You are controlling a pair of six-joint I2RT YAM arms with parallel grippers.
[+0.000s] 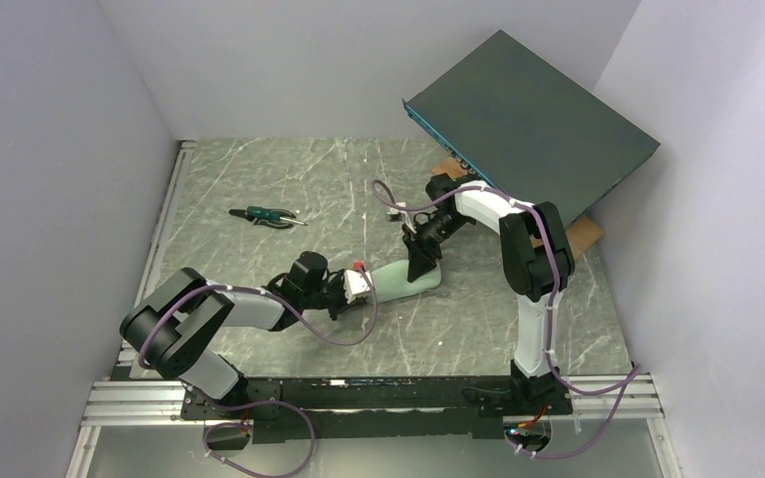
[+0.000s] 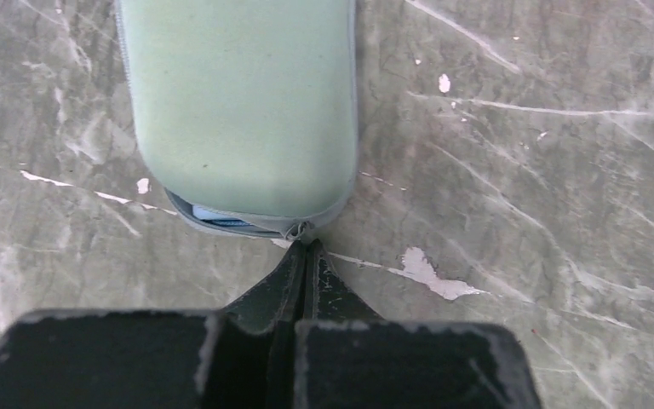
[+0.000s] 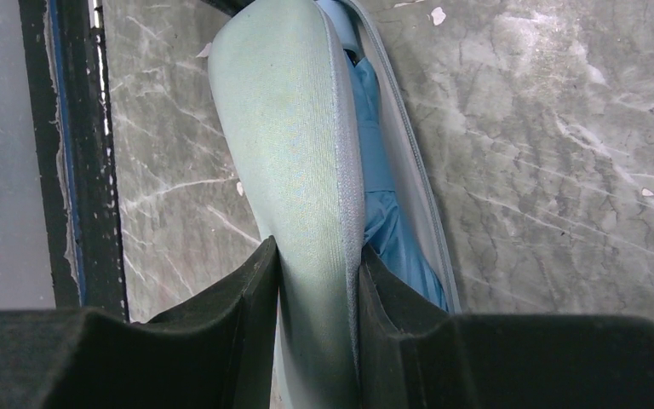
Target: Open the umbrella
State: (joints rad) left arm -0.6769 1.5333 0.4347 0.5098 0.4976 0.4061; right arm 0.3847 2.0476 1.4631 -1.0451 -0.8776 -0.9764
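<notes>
The umbrella [image 3: 383,196] lies folded inside a pale grey-green zip case [image 1: 398,282]; only its sky-blue fabric shows through the open seam, and as a sliver in the left wrist view [image 2: 221,219]. My right gripper [image 3: 317,264] is shut on the case's upper half [image 3: 289,128], with one finger outside and one inside against the umbrella. It holds that half lifted at the case's far end [image 1: 421,267]. My left gripper [image 2: 306,251] is shut at the case's near end [image 2: 238,94], its tips at the zipper pull [image 2: 300,228].
A big dark-grey flat box [image 1: 533,119] leans tilted at the back right over a brown cardboard piece [image 1: 586,234]; the table's front edge shows in the right wrist view [image 3: 85,153]. A green-handled tool [image 1: 264,215] lies at the back left. White walls enclose the marble table [image 1: 259,169].
</notes>
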